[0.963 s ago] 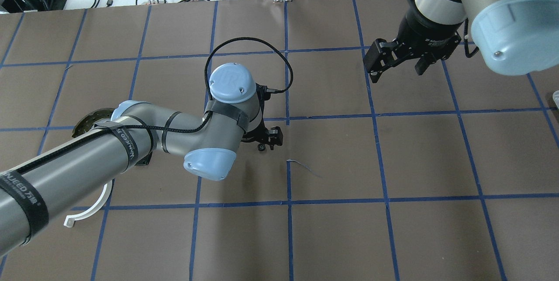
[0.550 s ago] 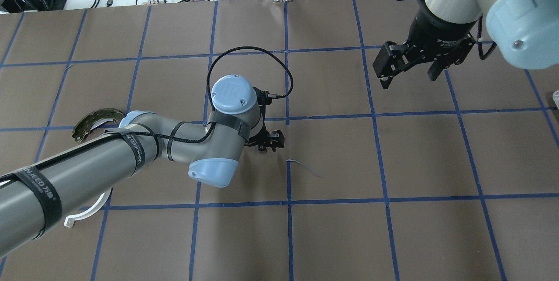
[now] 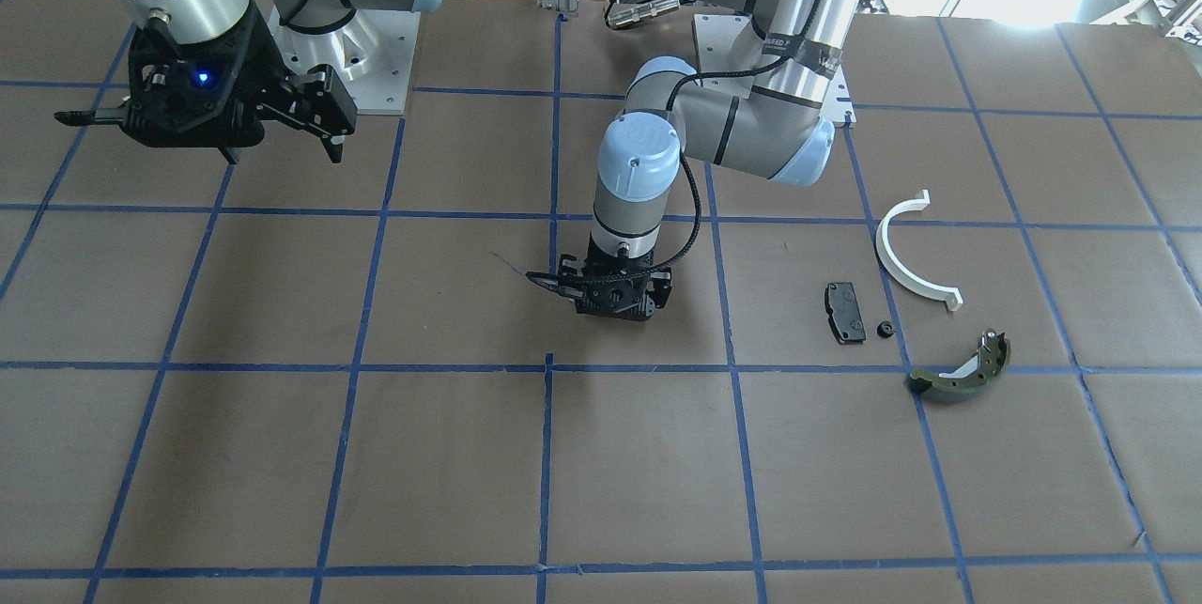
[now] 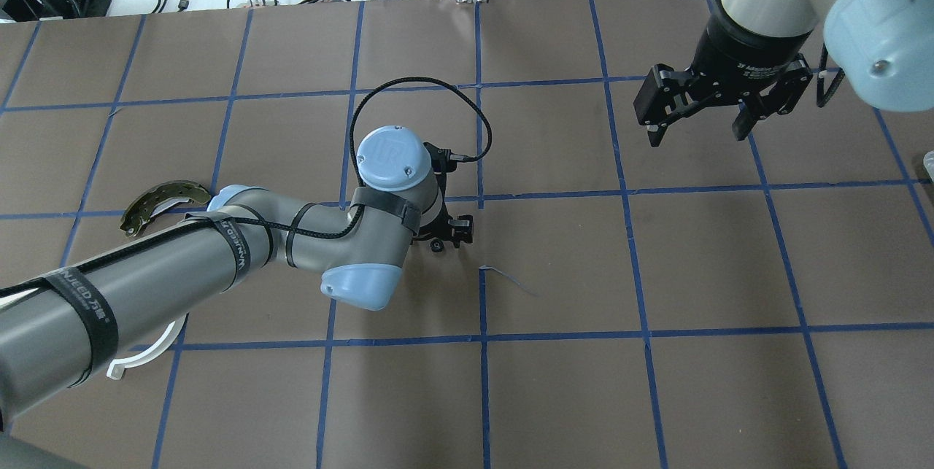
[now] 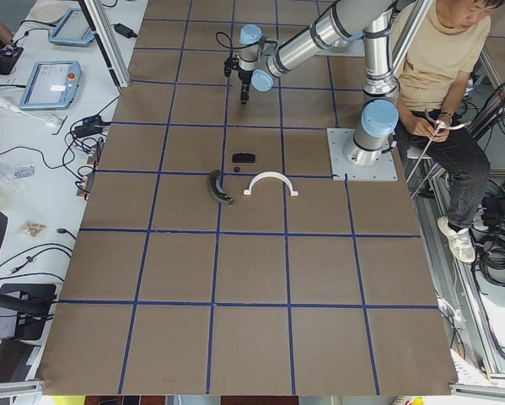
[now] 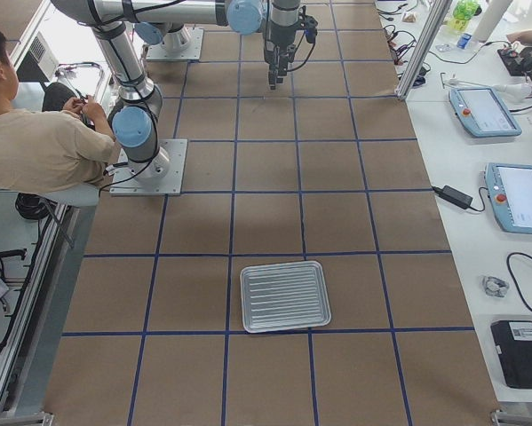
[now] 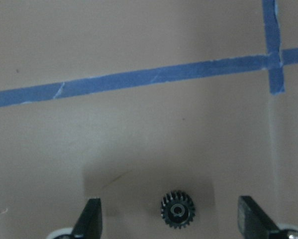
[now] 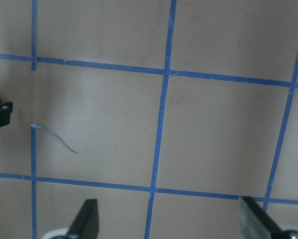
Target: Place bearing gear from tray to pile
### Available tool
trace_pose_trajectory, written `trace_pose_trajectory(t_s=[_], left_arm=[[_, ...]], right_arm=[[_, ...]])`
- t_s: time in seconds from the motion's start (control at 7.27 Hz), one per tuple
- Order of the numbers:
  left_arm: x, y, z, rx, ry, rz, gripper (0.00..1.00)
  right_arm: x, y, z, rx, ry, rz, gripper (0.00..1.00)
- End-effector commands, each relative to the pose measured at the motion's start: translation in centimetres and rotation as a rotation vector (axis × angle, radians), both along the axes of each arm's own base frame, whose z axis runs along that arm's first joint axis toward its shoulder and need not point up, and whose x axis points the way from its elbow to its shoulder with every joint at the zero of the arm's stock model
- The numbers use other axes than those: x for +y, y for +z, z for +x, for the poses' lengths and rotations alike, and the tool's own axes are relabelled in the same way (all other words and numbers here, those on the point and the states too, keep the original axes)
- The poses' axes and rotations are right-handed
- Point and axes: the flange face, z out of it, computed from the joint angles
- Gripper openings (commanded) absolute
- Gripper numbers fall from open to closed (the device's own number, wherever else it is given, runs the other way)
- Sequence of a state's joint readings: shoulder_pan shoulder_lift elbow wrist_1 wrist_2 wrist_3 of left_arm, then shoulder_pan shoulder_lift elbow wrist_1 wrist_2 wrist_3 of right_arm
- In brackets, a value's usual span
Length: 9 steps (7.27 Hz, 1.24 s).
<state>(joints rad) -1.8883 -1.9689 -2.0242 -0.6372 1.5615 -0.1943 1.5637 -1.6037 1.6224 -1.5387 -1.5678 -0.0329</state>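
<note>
Front-facing: the left gripper (image 3: 615,299) points straight down at the table (image 3: 470,444) centre; at its 3 o'clock lie one half-ring (image 3: 906,256), one pad (image 3: 845,311) and one brake shoe (image 3: 963,374).
Overhead: the right gripper (image 4: 697,126), jaws wide and empty, has drifted toward 4 o'clock.
Left wrist: one gear (image 7: 177,210) lies between wide-open fingers (image 7: 91,219), touching neither.

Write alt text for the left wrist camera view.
A small black bearing gear lies on the brown table between the left gripper's two spread fingers, touching neither. A blue tape line crosses the table beyond it.
</note>
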Motion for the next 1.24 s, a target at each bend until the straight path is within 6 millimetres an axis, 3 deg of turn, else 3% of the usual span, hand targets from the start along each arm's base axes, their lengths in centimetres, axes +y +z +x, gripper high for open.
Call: trace_pose_trajectory(t_s=[0.0, 0.28, 0.41, 0.55, 0.83, 1.1], left_arm=[[-0.2, 0.0, -0.1, 0.004, 0.004, -0.011, 0.51], [0.1, 0.2, -0.3, 0.006, 0.002, -0.015, 0.41], [0.1, 0.0, -0.3, 0.004, 0.002, -0.011, 0.27], [0.1, 0.1, -0.3, 0.002, 0.001, -0.013, 0.20], [-0.1, 0.8, -0.1, 0.002, -0.002, -0.026, 0.18], [-2.3, 4.1, 1.1, 0.013, -0.005, -0.071, 0.18]], right_arm=[[0.5, -0.2, 0.1, -0.004, -0.011, 0.014, 1.00], [0.6, -0.9, 0.0, -0.003, -0.012, 0.026, 1.00], [0.5, -0.9, 0.0, -0.003, -0.008, 0.018, 1.00], [0.5, -1.0, 0.0, -0.002, -0.004, 0.021, 1.00], [0.5, -1.1, 0.0, -0.002, -0.004, 0.023, 1.00], [0.5, -1.1, -0.1, 0.008, -0.004, 0.023, 1.00]])
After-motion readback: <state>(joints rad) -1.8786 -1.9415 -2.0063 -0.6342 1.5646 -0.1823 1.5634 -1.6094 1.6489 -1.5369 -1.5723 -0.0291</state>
